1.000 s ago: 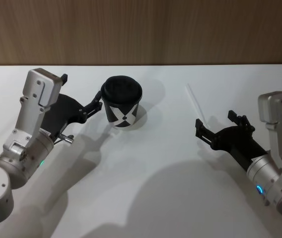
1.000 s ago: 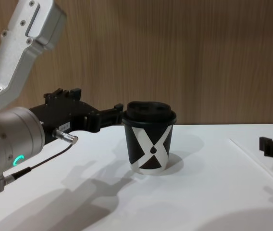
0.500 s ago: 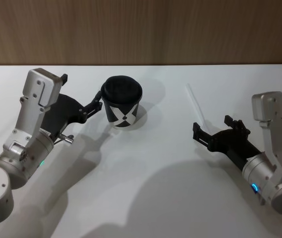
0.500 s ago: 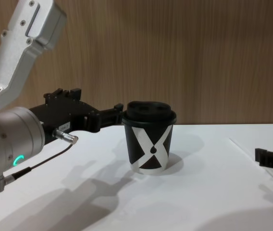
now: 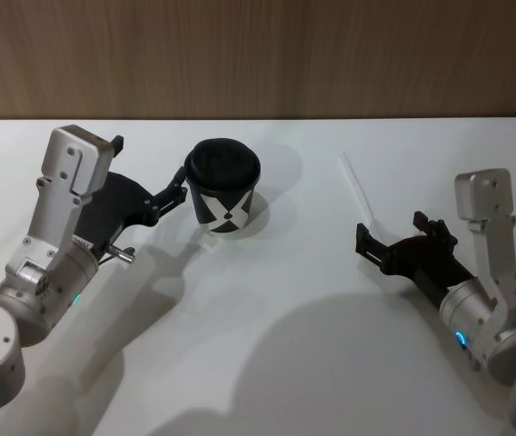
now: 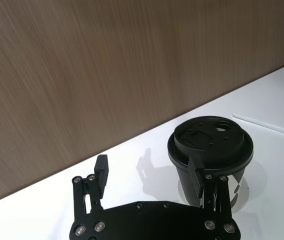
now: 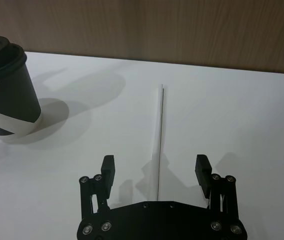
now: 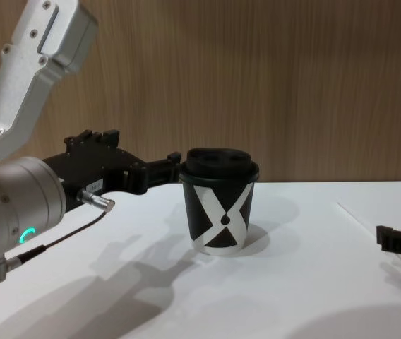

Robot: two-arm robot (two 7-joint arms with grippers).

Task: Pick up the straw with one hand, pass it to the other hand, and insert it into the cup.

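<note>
The straw (image 5: 356,189), thin, white and paper-light, lies flat on the smooth white worktop (image 5: 276,300), well right of the lidded black cup (image 5: 223,186). It looks likely to bend easily, so pinch gently near its close end, which the right end effector (image 5: 391,227) straddles wide open and empty. The left end effector (image 6: 148,165) gapes empty beside the cup.

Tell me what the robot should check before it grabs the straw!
1. Straw lies flat and free on the table: ok.
2. Right gripper is open: ok.
3. Straw runs between its fingers in the right wrist view: ok.
4. Fingers low enough to pinch the straw: cannot tell.
5. Cup upright, lid on: ok.
6. Left gripper open for the hand-over: ok. One finger is right by the cup's side; whether it touches, cannot tell.
</note>
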